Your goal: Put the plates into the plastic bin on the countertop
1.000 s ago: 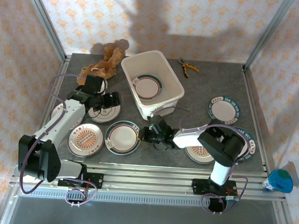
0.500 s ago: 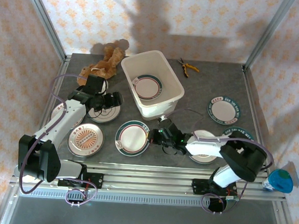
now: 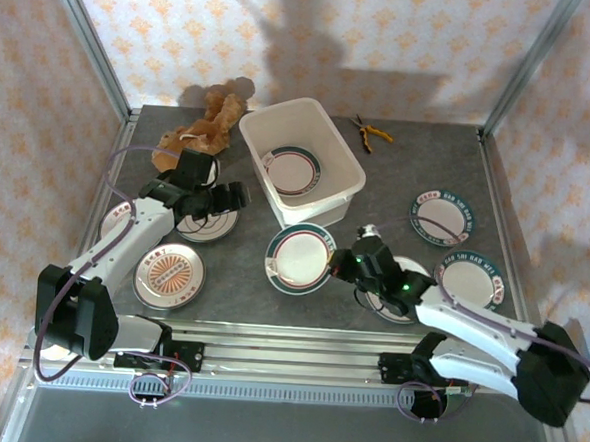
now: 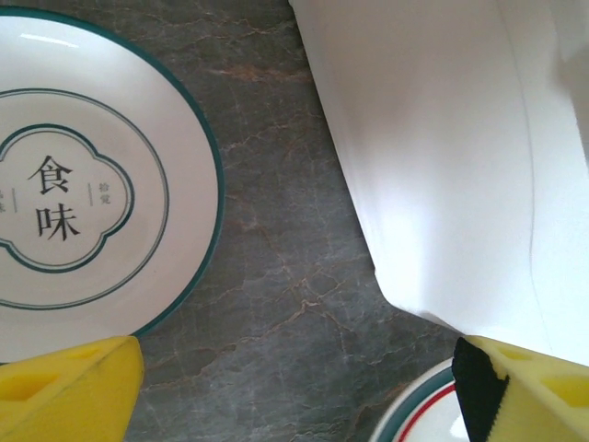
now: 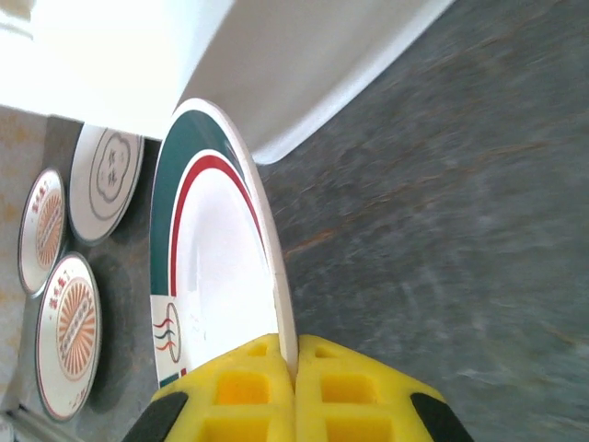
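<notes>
green-rim plate [image 3: 300,258] moved right, now nr bin [image 3: 314,208], pinched in right gripper [image 3: 343,266]; left gripper [image 3: 228,197] wide, empty

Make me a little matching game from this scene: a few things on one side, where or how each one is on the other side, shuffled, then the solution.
Things
1. brown plush toy
2. yellow-handled pliers
3. left pincer
4. right pincer

Places and states
A. shut on the rim of a green-rimmed plate
B. open, close beside the plastic bin
C. lying right of the bin, near the far edge of the countertop
D. lying left of the bin, near the far edge

Pairs: 1-D, 2-C, 3-B, 4-A
</notes>
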### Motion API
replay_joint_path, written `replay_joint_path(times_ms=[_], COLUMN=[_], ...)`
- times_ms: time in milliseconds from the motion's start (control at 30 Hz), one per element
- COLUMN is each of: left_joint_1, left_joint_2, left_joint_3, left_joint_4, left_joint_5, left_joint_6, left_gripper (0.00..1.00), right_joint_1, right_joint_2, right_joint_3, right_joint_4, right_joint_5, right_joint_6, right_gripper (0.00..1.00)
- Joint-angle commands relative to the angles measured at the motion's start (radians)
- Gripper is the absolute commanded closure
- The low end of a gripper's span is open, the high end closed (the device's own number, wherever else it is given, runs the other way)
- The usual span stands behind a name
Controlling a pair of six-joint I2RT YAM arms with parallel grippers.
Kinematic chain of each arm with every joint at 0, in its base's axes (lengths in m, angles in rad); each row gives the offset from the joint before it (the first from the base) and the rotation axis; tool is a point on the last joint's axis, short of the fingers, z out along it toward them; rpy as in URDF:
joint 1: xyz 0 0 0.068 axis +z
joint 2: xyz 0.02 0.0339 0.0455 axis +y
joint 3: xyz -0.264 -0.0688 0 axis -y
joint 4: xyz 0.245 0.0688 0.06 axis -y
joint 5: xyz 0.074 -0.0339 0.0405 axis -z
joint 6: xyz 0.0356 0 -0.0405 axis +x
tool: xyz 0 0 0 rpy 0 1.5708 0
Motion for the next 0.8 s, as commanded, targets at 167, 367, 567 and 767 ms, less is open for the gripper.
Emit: replay_joint_path(times_ms=[167, 367, 567, 767], left_joint_1=[-0.041, -0.051, -0.052, -0.035], left_joint_2=[0.053, 0.063, 0.06, 0.083], left_joint_3=[0.062, 0.091, 0.143, 0.232], left_joint_4=[0.044, 0.033, -0.006, -0.035], left_joint_5=[-0.038, -0.054, -0.072, -0.079], left_joint_6=[-0.029, -0.032, -0.003, 0.08], left_gripper=[0.11, 0.11, 0.11, 0.1], right_joint_1=[-0.08, -0.132, -0.178, -0.255], right_joint_2=[-0.199, -0.305, -0.322, -0.183], right_joint_3=[0.047, 0.082, 0.22, 0.432], right_joint_4=[-0.37, -0.498, -0.599, -0.738], right_joint_5=[0.142, 0.208, 0.333, 0.457], right_joint_6=[0.017, 0.042, 0.001, -0.034], right_gripper=[1.0, 1.0, 1.0, 1.0])
